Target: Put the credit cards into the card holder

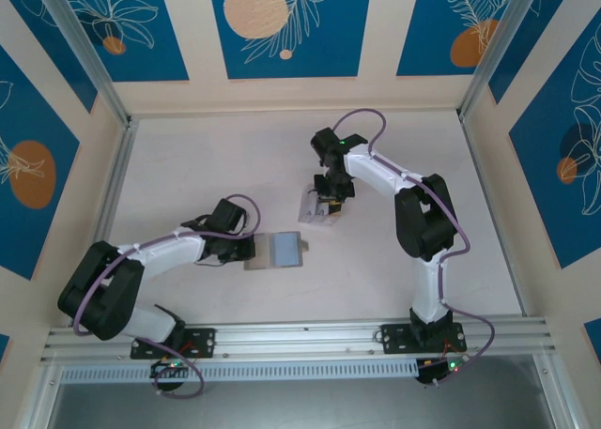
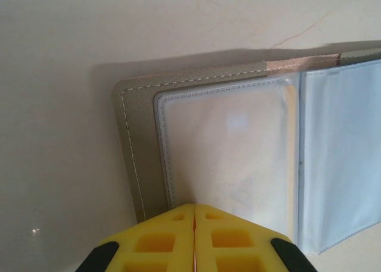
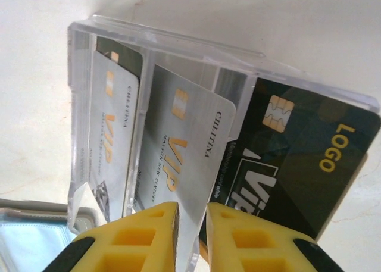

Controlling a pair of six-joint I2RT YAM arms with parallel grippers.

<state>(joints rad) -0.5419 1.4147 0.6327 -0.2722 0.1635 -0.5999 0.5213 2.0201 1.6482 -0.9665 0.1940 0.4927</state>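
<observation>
Pickup step. Pinned card holder toward the table's near edge with clenched left gripper. Straddled a silver credit card in mid-table stand with right gripper; clamped or not, unclear. Needed next: firm pinch, lift.

My left tool: yellow. Ahead of it, card holder: grey-beige, white stitching. At my right tool: silver credit card, black credit card, gold lettering.
</observation>
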